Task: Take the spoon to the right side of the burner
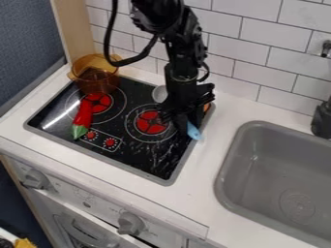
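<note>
I see the blue end of the spoon (194, 132) at four o'clock from the right burner (150, 122), by my fingers (182, 119) — whether these are apart or together, I cannot tell.

Cooktop (126, 157): black, with grey border. Burners (150, 123): red centres, pale concentric rings. Pot (87, 64): translucent amber. Chili pepper (82, 116): red, with green end. Spoon (194, 131): light blue at the visible end. Gripper (181, 120): black. Countertop (210, 145): white. Wall tiles (268, 36): white, grey grout lines, offset brick pattern. Sink (259, 167): grey. Faucet (321, 121): black. Control knobs (130, 223): grey
</note>
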Available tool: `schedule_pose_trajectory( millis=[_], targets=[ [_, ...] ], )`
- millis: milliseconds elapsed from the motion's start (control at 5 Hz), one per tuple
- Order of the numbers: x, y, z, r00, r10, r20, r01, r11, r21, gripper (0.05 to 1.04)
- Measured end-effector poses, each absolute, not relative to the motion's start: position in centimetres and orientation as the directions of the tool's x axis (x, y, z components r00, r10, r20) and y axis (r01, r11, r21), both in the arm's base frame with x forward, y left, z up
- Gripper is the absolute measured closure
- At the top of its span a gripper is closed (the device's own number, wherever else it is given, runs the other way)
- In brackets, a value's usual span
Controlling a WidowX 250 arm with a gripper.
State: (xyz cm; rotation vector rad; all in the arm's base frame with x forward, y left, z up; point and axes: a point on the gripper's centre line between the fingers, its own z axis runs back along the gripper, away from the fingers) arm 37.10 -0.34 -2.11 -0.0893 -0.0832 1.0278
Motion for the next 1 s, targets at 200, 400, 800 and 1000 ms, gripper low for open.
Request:
schedule_pose_trajectory(
  millis=[200,400,800,1000],
  targets=[
    [37.1,-0.5,-2.1,0.496,0.868,0.016,-0.861,0.494,-0.125,0.415],
    [36.7,-0.8,-2.0,0.517,0.856,-0.003,-0.849,0.513,-0.125,0.144],
    [36.6,-1.5,1.5,0.566,0.824,-0.006,-0.811,0.556,-0.18,0.083],
    [36.2,-1.4,4.5,0.6,0.8,0.017,-0.775,0.586,-0.235,0.083]
  ],
)
